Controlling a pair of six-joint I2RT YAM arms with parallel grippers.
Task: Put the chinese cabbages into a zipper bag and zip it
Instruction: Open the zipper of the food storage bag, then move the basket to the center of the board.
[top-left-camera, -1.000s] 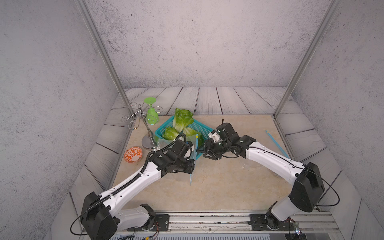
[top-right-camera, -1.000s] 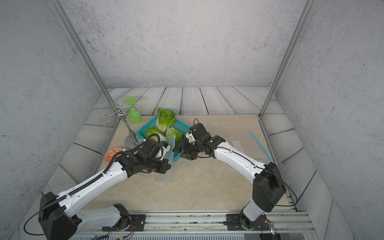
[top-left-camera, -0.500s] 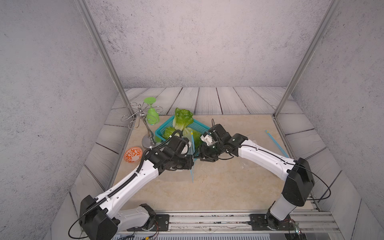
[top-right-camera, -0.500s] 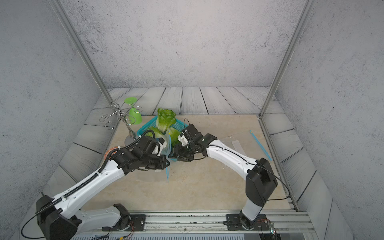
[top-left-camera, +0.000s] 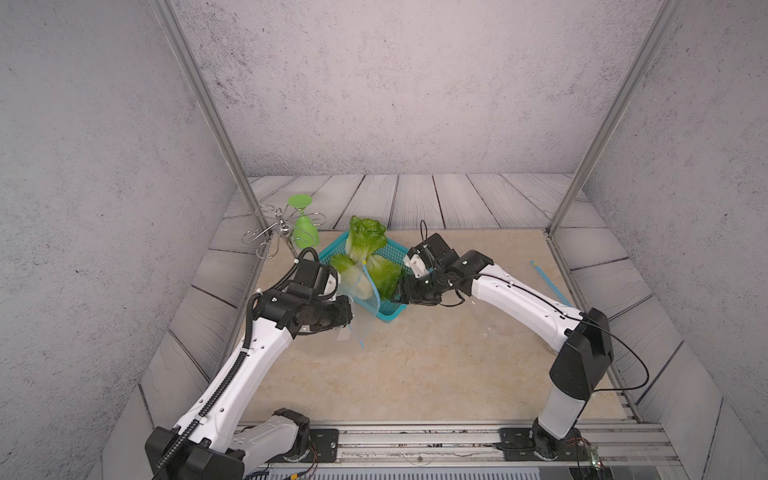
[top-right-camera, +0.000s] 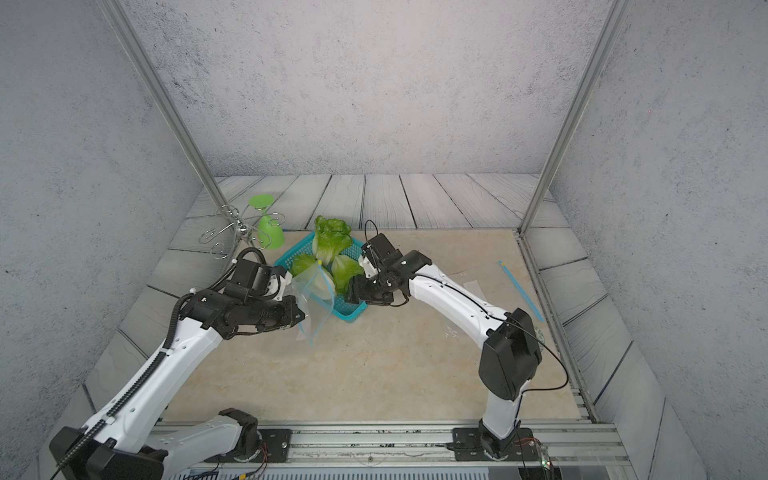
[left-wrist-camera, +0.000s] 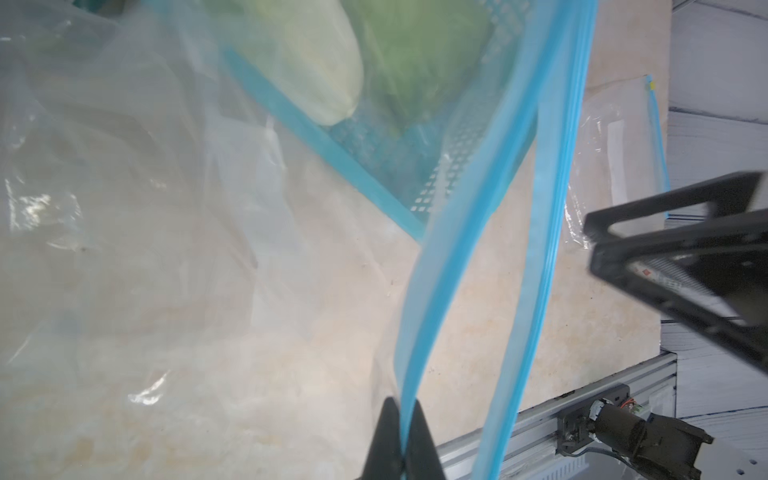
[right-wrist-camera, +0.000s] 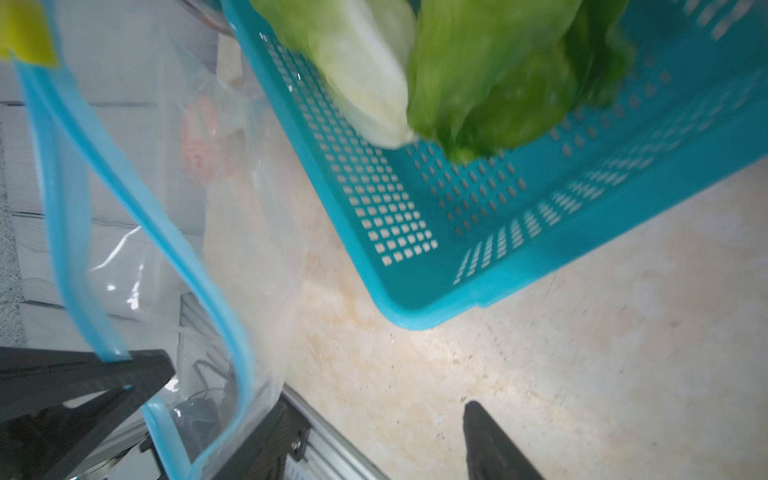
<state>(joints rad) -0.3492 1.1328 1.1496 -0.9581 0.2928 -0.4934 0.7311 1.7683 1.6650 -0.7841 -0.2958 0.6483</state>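
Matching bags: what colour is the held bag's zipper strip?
Light blue zipper strip, clearest in left wrist view.

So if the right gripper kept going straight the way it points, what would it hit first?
Probably the near corner wall of the teal perforated plastic basket, with the green leafy chinese cabbages just past it. The right gripper is open; depth is unclear.

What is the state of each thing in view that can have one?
left pincer, shut on the zipper bag
zipper bag, mouth open, hanging from its blue strip
right pincer, open
chinese cabbages, all in the basket, not bagged
goblet, hanging upside down
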